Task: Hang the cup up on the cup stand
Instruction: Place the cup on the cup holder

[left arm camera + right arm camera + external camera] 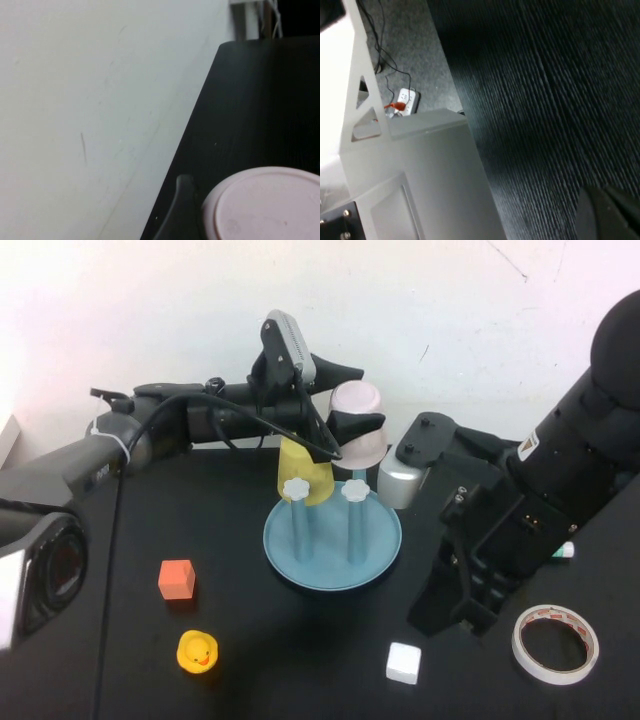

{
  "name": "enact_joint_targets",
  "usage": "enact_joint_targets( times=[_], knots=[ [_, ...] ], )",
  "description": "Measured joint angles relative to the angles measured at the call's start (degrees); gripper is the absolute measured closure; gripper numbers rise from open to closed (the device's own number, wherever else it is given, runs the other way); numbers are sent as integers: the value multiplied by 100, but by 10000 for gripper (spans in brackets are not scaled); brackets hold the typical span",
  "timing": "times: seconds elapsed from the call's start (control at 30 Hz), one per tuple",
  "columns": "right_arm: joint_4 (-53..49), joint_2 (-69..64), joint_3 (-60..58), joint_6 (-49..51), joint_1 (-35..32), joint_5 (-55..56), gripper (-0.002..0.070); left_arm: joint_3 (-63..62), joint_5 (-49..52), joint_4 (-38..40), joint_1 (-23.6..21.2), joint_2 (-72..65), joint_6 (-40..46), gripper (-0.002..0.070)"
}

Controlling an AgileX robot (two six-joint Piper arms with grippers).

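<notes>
My left gripper (360, 426) reaches in from the left and is shut on the pale pink cup (357, 397). It holds the cup upside down, in the air, above the back right of the cup stand (377, 547). The left wrist view shows the cup's base (265, 205) and one finger (177, 210) against its side. The teal stand has two bare pegs with white knobs (296, 488) (354, 491). A yellow cup (305, 472) hangs upside down on a back peg. My right gripper (442, 612) hangs over the table, right of the stand, shut and empty.
An orange cube (176, 579) and a yellow duck (197, 651) lie front left. A white cube (403, 662) and a tape roll (555, 642) lie front right. My right arm's wrist camera is just right of the stand. The wall runs along the table's back edge.
</notes>
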State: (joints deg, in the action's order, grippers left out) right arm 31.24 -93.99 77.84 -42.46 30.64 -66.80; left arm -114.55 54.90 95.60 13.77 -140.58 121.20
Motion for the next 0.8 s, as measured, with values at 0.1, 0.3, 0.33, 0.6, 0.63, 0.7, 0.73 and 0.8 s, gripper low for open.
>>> enact_joint_targets(
  times=[0.1, 0.3, 0.33, 0.6, 0.63, 0.7, 0.73, 0.8],
  knots=[
    [0, 0, 0, 0, 0, 15, 671, 0, -61, 0, 21, -19, -56, 129],
    [29, 0, 0, 0, 0, 55, 671, -99, -213, 0, 152, -19, -189, 130],
    [42, 0, 0, 0, 0, 55, 671, -107, -252, 0, 155, -19, -201, 130],
    [61, 0, 0, 0, 0, 75, 671, -107, -391, 11, 164, -78, -368, 130],
    [61, 0, 0, 0, 0, 86, 671, -107, -391, 11, 164, -88, -390, 130],
    [61, 0, 0, 0, 0, 101, 671, -107, -377, 11, 164, -86, -493, 130],
    [65, 0, 0, 0, 0, 123, 671, -107, -318, 11, 164, -86, -605, 130],
    [87, 0, 0, 0, 0, 148, 671, -107, -175, 11, 164, -86, -787, 130]
  ],
)
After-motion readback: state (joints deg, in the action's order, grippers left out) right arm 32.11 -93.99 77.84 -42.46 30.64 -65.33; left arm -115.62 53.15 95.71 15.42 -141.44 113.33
